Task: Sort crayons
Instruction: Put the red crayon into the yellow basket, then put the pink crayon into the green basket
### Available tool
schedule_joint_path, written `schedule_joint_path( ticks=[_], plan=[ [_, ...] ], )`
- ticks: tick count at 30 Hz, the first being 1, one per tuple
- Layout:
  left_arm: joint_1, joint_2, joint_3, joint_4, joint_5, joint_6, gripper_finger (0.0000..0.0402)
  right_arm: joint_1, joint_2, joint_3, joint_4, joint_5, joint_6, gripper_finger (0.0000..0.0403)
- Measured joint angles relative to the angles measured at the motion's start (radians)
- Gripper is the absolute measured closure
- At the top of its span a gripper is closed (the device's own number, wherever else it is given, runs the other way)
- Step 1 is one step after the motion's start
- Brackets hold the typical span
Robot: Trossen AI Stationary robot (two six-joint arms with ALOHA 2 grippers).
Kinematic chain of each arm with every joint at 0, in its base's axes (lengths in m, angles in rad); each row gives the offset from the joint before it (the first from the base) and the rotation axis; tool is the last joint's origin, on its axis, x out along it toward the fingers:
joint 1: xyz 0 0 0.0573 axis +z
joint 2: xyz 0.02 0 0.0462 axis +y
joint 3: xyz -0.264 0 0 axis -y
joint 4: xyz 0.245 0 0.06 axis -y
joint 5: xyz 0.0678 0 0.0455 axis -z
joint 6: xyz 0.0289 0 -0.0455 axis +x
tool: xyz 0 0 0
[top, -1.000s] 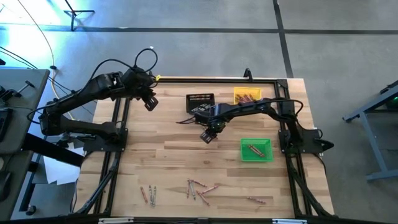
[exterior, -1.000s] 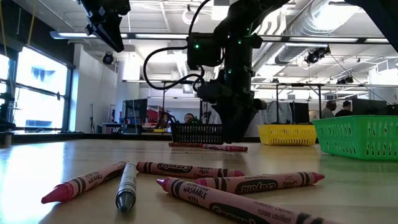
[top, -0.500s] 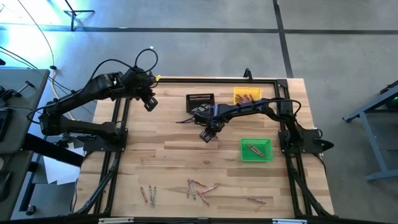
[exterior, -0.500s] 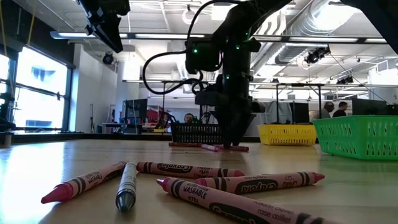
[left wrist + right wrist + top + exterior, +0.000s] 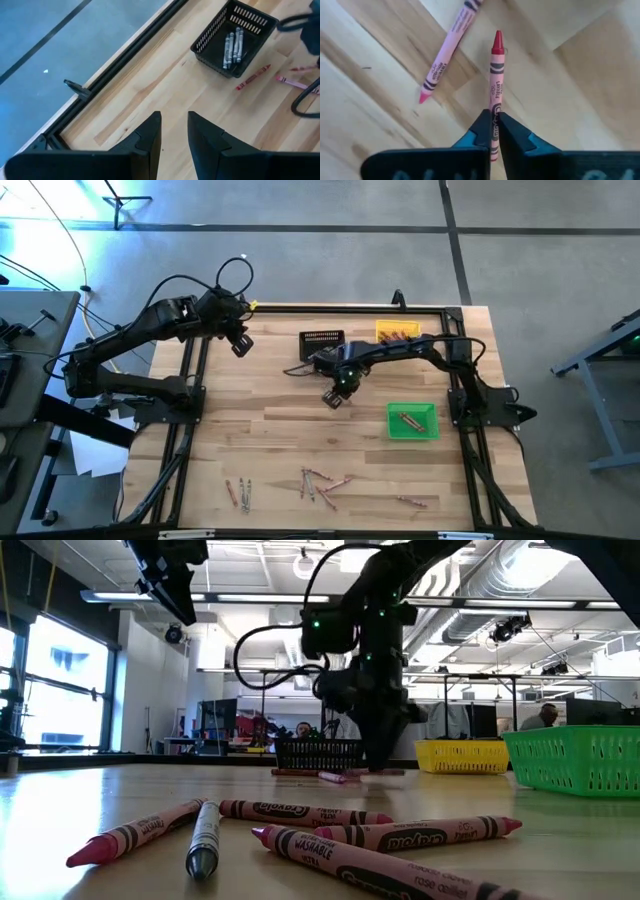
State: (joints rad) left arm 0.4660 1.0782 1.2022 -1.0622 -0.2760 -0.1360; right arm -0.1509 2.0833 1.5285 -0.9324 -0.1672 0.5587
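Right hand (image 5: 494, 131) now closed, pinching red crayon (image 5: 495, 82), pink crayon (image 5: 449, 48) just beside

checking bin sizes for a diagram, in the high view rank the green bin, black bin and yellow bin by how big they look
1. green bin, clearly the largest.
2. black bin and yellow bin: these look about alike. The right arm covers part of the yellow bin and the black bin's near edge, so I would not rank one over the other.

High view straight down, whole table (image 5: 300, 430). Low view level, near crayons (image 5: 300, 830). Right wrist view looks close onto tabletop, left from higher up.
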Motion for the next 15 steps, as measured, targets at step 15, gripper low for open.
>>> schedule_joint_path(
  ticks=[15],
  plan=[
    [0.0, 0.0, 0.0, 0.008, -0.026, -0.001, 0.0321, -0.151, -0.253, 0.212, -0.41, 0.221, -0.184, 0.0403]
  ],
)
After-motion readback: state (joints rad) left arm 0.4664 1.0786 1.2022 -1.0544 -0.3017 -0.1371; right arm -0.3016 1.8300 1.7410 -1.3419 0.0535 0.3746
